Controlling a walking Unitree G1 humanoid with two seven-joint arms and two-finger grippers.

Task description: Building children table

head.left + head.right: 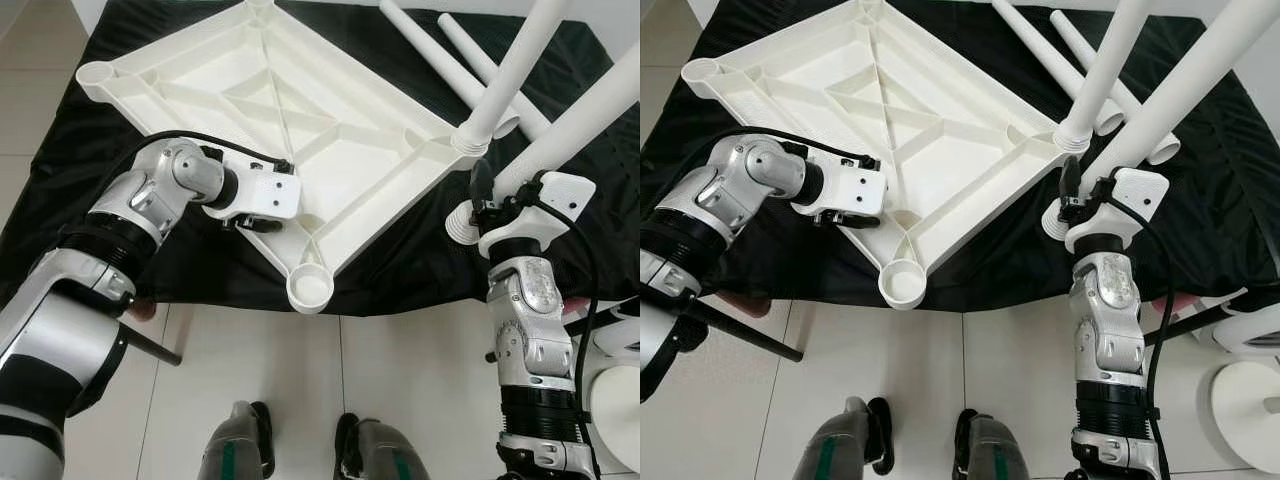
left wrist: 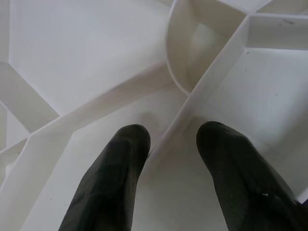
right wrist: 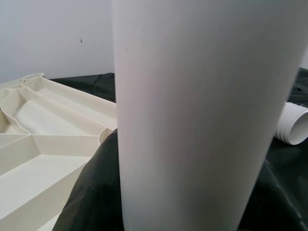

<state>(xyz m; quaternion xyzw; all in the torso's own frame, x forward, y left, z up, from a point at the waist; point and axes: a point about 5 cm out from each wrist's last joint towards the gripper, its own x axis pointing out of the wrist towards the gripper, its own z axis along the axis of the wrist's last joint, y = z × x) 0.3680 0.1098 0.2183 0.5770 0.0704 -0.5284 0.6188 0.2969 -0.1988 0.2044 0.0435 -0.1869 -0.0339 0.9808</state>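
- White ribbed plastic tabletop (image 1: 270, 110) upside down on black cloth (image 1: 190, 250), empty round leg socket (image 1: 310, 288) at its 6 o'clock corner.
- Left gripper (image 2: 168, 159) at tabletop's 7 o'clock edge, black fingers (image 2: 115, 178) parted, straddling a rib; grip on it unclear.
- Right gripper (image 1: 485, 205) at 3 o'clock, clenched around white plastic tube leg (image 1: 590, 110), threaded end (image 1: 462, 222) off the corner.
- Another white leg (image 1: 510, 75) standing in 3 o'clock corner socket.
- Two spare white legs (image 1: 440, 60) lying at 1 o'clock.
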